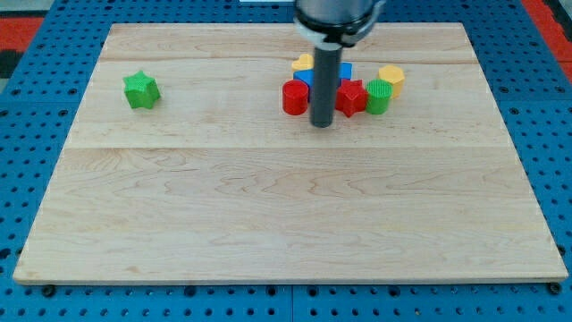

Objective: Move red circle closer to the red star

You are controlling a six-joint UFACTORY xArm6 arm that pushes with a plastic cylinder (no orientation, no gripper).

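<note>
The red circle [294, 97] stands near the top middle of the wooden board. The red star [351, 97] is to its right, a short gap apart. My rod comes down between them and hides part of that gap. My tip [322, 123] rests on the board just below and between the red circle and the red star, close to both.
A yellow block [304, 63] and a blue block [344, 72] sit just above the red pair, partly hidden by the rod. A green cylinder [379, 96] touches the red star's right side, with a yellow hexagon [391, 76] above it. A green star [141, 90] is far left.
</note>
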